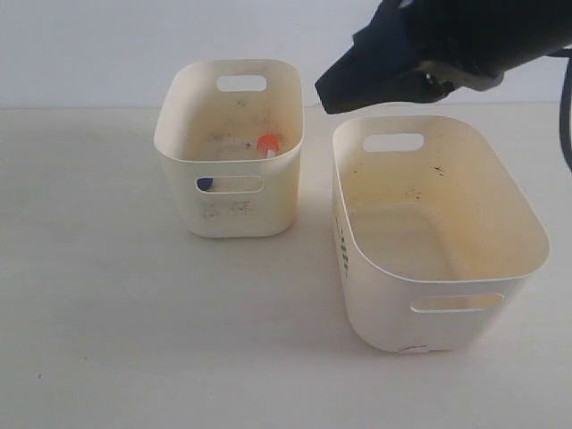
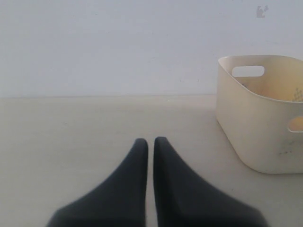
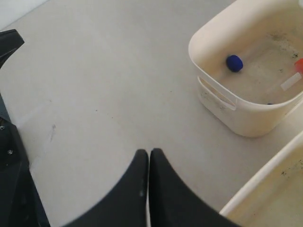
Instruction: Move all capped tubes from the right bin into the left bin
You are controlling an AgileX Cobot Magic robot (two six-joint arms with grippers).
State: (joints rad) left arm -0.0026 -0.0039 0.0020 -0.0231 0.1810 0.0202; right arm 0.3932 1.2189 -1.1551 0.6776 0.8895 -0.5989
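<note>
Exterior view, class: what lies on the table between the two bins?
Only bare table separates the left bin from the right bin; the exterior view shows it.

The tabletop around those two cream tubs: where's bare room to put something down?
Most room: the pale tabletop left of and in front of the smaller cream plastic tub. Inside the larger cream plastic tub looks bare too. Crowded: the narrow gap between the tubs, and the smaller tub, holding an orange-red-capped tube and a blue cap.

Matte black left hand [image 2: 150, 141] and right hand [image 3: 149, 152], each with 2 smooth tapered fingers [image 2: 125, 189]; black cable [image 1: 566, 116].
</note>
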